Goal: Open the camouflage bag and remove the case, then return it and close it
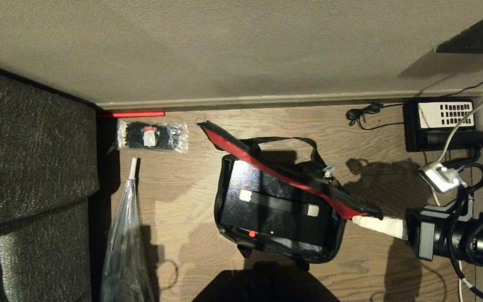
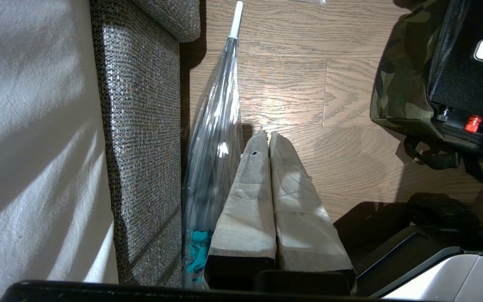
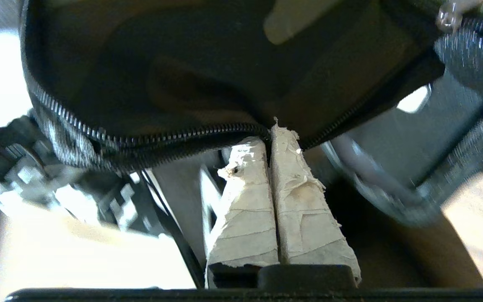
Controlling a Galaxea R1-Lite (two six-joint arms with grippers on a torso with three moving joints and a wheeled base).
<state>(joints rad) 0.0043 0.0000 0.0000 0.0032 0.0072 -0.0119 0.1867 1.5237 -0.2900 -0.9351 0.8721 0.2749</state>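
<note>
**Bag lid held up by its zipper edge, case lying inside**

The camouflage bag [image 1: 275,218] sat on the wooden floor [image 1: 183,201], roughly midway between the grey sofa [image 1: 27,167] along one side and the black telephone [image 1: 440,126] by the baseboard corner on the other. Its lid [image 1: 279,172], red-lined and trimmed in black, stood raised and tilted over the opening. The right gripper [image 1: 359,220] reached in from the telephone side, its taped fingers [image 3: 266,201] pressed together on the zippered rim of the lid at the bag's corner; in the right wrist view the zipper teeth ran straight into the fingertips.

Inside the open bag lay the case [image 1: 266,197], flat, dark and speckled, filling nearly the whole width, with a dark band and two pale tabs across it.

The left gripper [image 2: 268,136] hung idle near the sofa's edge, its fingers closed together on nothing, beside a clear folded umbrella [image 2: 216,138] lying along the sofa. A clear packet of black ties [image 1: 152,136] rested on the floor near the baseboard, well apart from the bag.
</note>
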